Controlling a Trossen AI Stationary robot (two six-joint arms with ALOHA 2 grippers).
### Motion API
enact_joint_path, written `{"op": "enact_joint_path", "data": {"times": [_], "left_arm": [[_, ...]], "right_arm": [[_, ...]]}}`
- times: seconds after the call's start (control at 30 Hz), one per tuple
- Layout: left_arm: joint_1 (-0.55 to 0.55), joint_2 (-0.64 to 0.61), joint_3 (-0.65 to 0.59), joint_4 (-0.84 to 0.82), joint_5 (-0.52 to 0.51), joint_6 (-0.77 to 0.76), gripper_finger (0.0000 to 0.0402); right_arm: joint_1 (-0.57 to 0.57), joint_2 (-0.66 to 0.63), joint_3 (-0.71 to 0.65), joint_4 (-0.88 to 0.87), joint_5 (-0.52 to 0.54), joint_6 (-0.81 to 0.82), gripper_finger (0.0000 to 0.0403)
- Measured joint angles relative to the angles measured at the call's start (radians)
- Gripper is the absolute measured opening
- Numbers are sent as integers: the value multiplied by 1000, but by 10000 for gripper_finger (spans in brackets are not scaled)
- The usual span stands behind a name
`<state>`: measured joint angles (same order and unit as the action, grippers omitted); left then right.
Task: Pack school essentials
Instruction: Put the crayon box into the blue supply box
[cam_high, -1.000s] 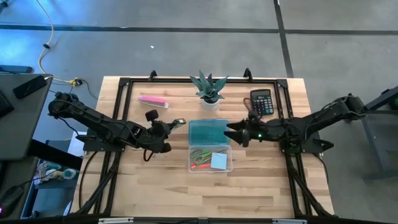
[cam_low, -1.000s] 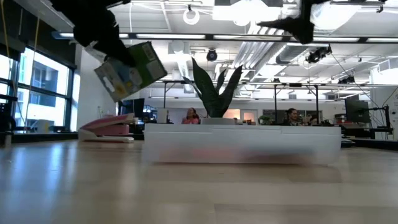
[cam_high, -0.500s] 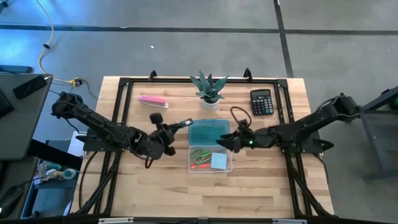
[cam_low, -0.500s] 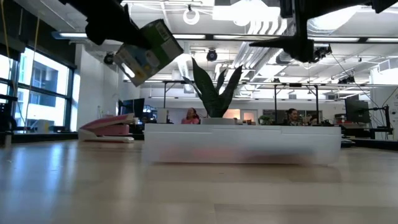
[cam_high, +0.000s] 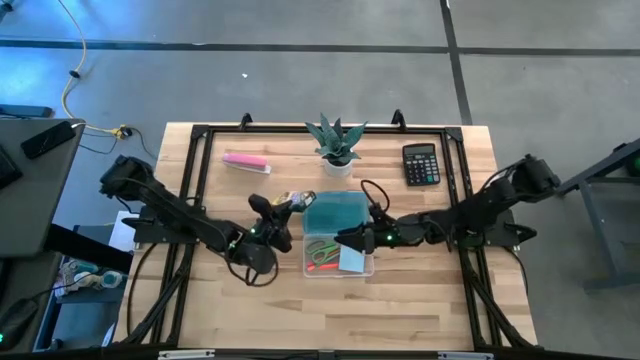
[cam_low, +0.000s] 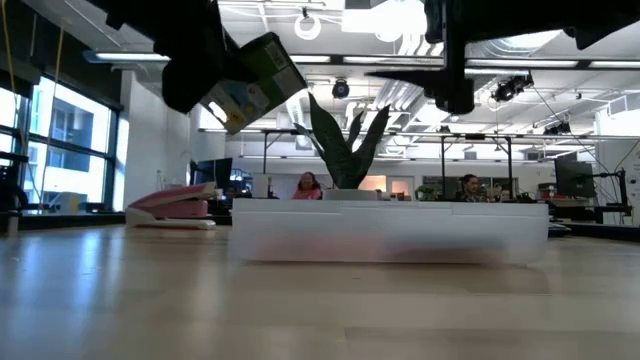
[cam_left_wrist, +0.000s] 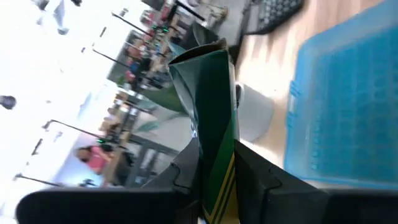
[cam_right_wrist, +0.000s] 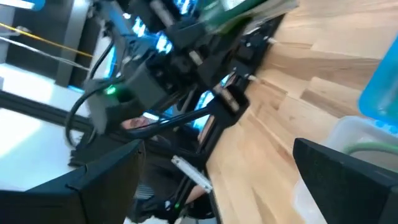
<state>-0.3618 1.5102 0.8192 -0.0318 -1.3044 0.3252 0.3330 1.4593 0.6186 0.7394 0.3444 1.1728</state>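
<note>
Looking down from the high view, the left gripper (cam_high: 283, 212) hangs just beside the left edge of the clear box (cam_high: 366, 268), its jaws clamped on a small green carton (cam_high: 291, 201). The box's blue lid (cam_high: 335, 211) lies open toward the plant (cam_high: 336, 141). Scissors (cam_high: 320, 249) and a light-blue sticky pad (cam_high: 352, 259) already lie in the tray. The right gripper (cam_high: 346, 241) hovers over the tray's middle, fingers spread and empty. The calculator (cam_high: 421, 164) and the pink bar (cam_high: 246, 161) sit well apart near the far edge of the table (cam_high: 250, 310).

From the low view, the carton (cam_low: 250, 84) is tilted and held well above the box (cam_low: 388, 232), so it needs to come down before release.

The left wrist view shows the carton (cam_left_wrist: 210, 118) gripped on its broad faces between the two fingers (cam_left_wrist: 264, 180), with the blue lid (cam_left_wrist: 345, 99) ahead.

The right wrist view shows the tray's corner (cam_right_wrist: 357, 140) below that arm's spread fingers (cam_right_wrist: 348, 163).

To do this well, I would carry the carton across the rim to the free space in the tray, level it, lower it close to the floor, then let go. The right arm sits over the tray, so it should clear out first or the two may bump.
</note>
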Motion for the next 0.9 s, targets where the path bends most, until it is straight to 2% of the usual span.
{"op": "enact_joint_path", "data": {"times": [0.17, 0.43, 0.7, 0.9], "left_arm": [[-15, 76, 0, 162, -62, 176, 56], [-16, 163, 0, 356, -93, 405, 56], [-19, 194, 0, 381, -122, 450, 56], [-16, 197, 0, 380, -140, 465, 56]], "right_arm": [[-17, 44, 6, -1, 48, 82, 400], [-50, 156, 116, 15, 16, 123, 399], [-102, 191, 227, 3, -39, 9, 373], [-115, 191, 237, -79, -49, 76, 358]]}}
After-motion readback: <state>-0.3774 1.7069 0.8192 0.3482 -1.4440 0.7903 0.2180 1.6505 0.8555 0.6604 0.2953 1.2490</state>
